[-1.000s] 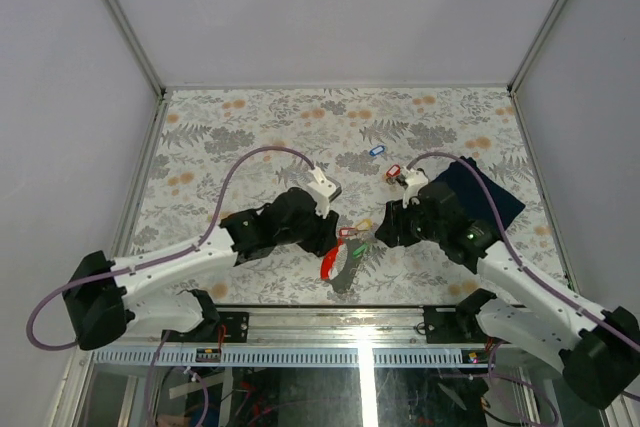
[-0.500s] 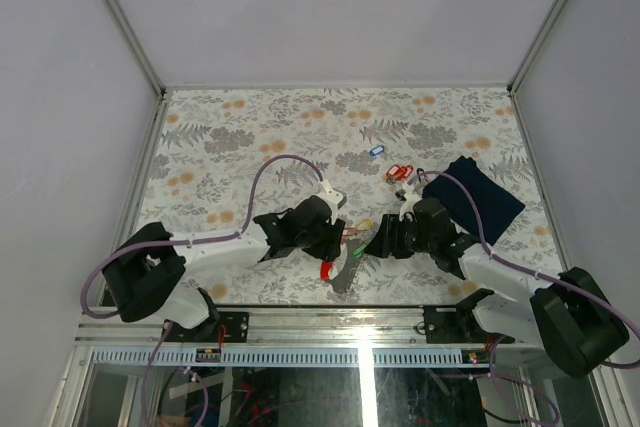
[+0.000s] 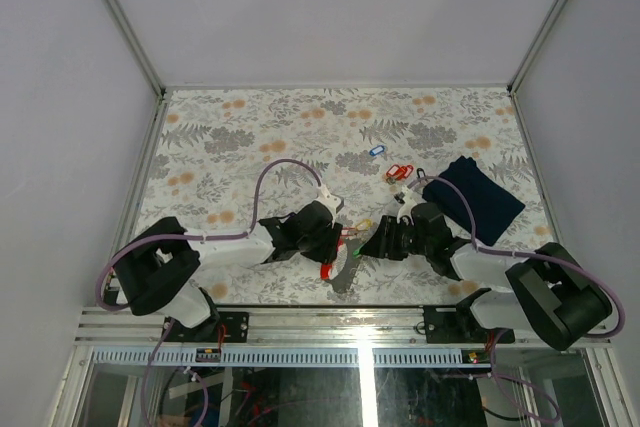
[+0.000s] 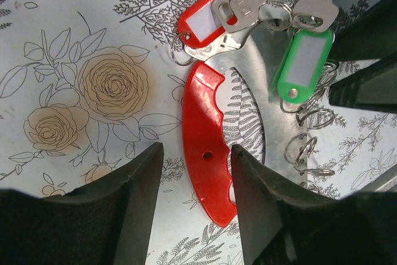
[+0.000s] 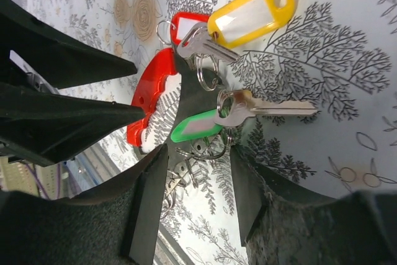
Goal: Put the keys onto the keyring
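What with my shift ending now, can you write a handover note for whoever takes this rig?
Left gripper: open, over the red-handled tool, holding nothing.
Right gripper: open, over the green-tagged key, holding nothing.
Red-tagged key, yellow-tagged key and loose rings lie clustered there; a blue-tagged key and more red tags lie farther back near the dark cloth.
Done: unclear whether any key is threaded. To do: threading, plus fetching the far keys.

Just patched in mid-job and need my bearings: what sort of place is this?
Likely an enclosed lab test cell: plain white wall panels box in the floral-covered table, and a metal mounting rail with wiring beneath runs along its near edge.
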Robot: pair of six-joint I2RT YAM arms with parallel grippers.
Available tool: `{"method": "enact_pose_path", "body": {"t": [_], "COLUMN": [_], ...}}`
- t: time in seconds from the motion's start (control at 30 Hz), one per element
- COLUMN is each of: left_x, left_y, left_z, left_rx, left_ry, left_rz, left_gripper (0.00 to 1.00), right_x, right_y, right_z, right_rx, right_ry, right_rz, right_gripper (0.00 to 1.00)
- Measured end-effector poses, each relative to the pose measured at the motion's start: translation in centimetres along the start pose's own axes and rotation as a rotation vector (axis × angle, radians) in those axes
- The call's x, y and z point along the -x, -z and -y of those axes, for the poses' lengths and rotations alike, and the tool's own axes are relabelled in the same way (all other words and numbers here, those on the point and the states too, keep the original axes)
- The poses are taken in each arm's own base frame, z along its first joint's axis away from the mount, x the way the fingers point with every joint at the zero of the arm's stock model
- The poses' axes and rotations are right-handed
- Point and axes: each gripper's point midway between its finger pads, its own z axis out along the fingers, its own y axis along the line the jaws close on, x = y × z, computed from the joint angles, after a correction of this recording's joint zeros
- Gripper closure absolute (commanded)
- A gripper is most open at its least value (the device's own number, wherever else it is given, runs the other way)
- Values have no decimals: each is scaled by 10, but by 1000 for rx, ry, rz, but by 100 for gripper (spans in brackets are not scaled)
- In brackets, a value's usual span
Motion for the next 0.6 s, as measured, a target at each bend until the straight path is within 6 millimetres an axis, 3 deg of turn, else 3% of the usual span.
{"method": "enact_pose_path", "body": {"t": [0.43, 0.6], "left_x": [3, 1], "left_y": [-3, 2], "left_z": [-5, -15], "left_rx": [22, 44], "left_ry": [20, 39], "left_rz": [45, 60], "left_gripper": [59, 53], "right_x": [-1, -15], "right_y": [-3, -8], "right_z": [-41, -53], "right_rx": [209, 253], "right_ry": [-43, -37], "right_rz": [-6, -56], "right_gripper": [62, 65]}}
